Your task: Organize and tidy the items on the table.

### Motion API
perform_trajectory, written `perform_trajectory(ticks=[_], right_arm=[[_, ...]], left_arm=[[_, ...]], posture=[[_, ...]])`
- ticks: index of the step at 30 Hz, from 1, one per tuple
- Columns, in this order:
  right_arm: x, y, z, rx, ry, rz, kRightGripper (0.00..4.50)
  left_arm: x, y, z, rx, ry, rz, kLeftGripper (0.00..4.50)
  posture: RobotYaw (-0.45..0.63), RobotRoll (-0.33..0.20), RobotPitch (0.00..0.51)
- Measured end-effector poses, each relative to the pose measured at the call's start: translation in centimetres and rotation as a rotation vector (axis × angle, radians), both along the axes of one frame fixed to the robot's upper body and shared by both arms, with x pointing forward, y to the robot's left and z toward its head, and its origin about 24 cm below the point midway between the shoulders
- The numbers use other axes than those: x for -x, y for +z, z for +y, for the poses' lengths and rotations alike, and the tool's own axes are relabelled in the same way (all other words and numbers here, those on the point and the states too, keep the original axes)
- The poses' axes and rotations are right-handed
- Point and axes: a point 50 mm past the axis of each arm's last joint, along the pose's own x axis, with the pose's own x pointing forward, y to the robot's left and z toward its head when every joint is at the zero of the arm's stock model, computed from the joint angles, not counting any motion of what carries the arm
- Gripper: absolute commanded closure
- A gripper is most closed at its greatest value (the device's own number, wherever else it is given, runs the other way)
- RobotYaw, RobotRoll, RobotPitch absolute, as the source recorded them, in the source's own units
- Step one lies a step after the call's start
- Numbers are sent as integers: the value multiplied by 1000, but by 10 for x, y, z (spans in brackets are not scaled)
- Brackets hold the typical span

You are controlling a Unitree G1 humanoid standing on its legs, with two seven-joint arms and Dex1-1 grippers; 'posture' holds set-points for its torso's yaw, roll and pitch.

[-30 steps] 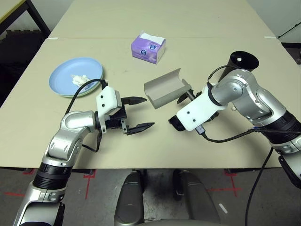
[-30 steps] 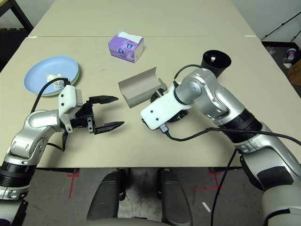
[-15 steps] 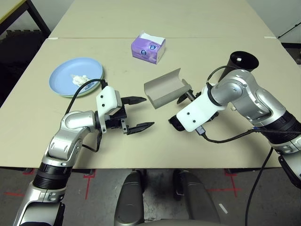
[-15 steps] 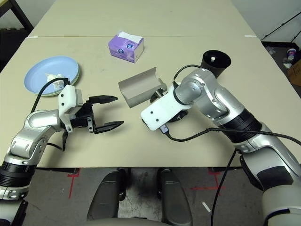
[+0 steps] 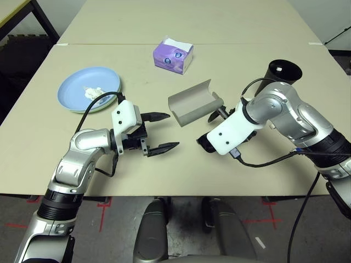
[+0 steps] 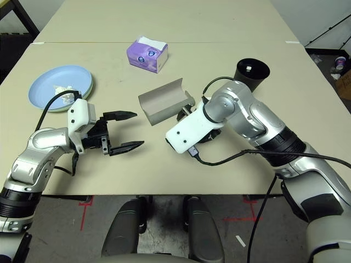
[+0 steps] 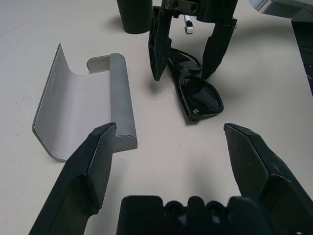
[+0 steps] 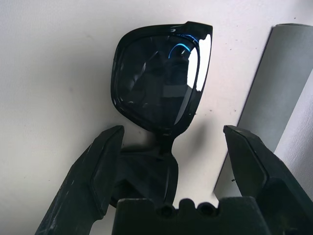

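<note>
The black sunglasses lie folded on the table, just right of the open grey glasses case. My right gripper stands open over the sunglasses, one finger on each side of them; the left wrist view shows it straddling the frame. My left gripper is open above bare tabletop, left of the case, with nothing between its fingers. A light blue plate at the left holds crumpled white tissue. The tall black cup stands behind my right arm. A white pen lies near it.
A purple tissue box sits at the back centre, beyond the case. A seam crosses the table behind it. The table's front edge runs close below both grippers.
</note>
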Motion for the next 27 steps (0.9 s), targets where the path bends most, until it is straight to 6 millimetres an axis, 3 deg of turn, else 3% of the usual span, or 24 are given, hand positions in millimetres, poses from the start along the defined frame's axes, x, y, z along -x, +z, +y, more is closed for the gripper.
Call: perform_trajectory(ticks=[25,27], right_arm=[[1,0,2,6,32,-7,0],[1,-1,2,6,36,-8,382]], left_arm=[[0,0,1,-4,3,2,18],[0,-1,1,-4,4,2,0]], posture=[[98,0,189],[99,0,189]])
